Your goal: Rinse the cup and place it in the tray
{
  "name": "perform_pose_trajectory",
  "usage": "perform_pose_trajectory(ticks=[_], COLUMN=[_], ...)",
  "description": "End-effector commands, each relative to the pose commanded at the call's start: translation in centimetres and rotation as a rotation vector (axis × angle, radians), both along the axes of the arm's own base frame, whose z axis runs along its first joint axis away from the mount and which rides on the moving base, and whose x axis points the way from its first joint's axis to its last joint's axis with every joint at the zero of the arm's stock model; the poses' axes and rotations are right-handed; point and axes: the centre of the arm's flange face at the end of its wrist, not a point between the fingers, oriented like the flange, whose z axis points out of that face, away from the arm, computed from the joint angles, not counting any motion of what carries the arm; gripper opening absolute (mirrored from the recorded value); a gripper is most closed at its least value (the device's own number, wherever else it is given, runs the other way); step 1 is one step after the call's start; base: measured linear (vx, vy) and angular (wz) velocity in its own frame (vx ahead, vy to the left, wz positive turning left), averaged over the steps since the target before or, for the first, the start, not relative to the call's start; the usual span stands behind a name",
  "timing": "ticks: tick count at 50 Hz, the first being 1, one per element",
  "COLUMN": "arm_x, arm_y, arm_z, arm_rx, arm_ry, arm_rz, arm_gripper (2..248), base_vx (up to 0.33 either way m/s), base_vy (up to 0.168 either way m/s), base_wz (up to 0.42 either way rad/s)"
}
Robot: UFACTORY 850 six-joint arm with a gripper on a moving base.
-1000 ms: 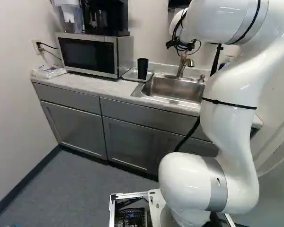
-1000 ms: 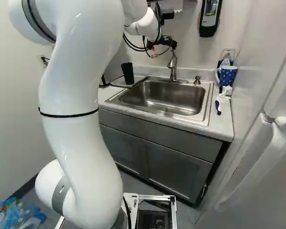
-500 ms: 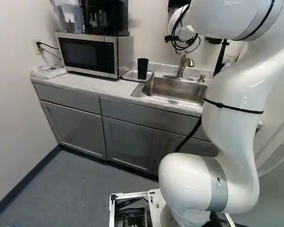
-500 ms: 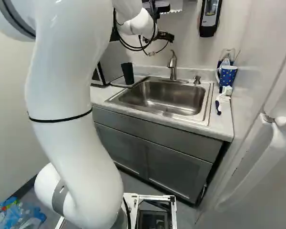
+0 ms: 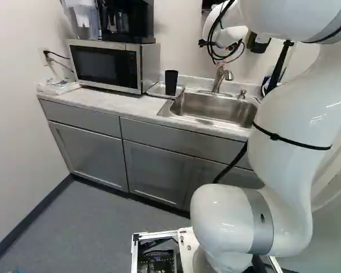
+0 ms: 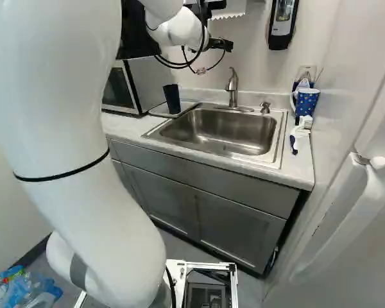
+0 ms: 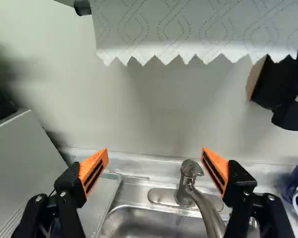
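A black part of the gripper shows beyond the white wrist, high above the sink. In the wrist view the gripper stands wide open with nothing between its orange pads; the faucet is below and ahead of it. A black cup stands upright at the metal tray, between microwave and sink; whether its base is wholly on the tray I cannot tell. The tray shows partly in the wrist view, without the cup. Behind the sink's far corner stands a blue dotted mug.
The microwave stands left of the tray. A paper towel hangs above and ahead of the gripper, with a black dispenser to its right. A brush lies beside the sink. The counter runs to the right wall.
The upper arm has swung rightward in the left base view and leftward in the right base view. The wrist has shifted slightly left in the right base view. The base has stayed put.
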Motion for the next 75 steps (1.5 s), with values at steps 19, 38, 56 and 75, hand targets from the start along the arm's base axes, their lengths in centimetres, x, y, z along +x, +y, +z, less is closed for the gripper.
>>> perform_pose_trajectory(ticks=[19, 38, 56, 75], arm_x=[-3.0, -6.1, -6.9, -7.6], arm_y=[1.0, 2.9, 3.3, 3.4], arm_z=[-0.1, -0.9, -1.8, -3.0], arm_rx=[0.007, 0.027, 0.063, 0.117], arm_ry=[0.028, 0.112, 0.219, 0.351], arm_rz=[0.005, 0.026, 0.026, 0.021], arm_gripper=[247, 247, 247, 247], base_vx=[0.000, 0.000, 0.000, 0.000], base_vy=[0.000, 0.000, 0.000, 0.000], base_wz=[0.000, 0.000, 0.000, 0.000])
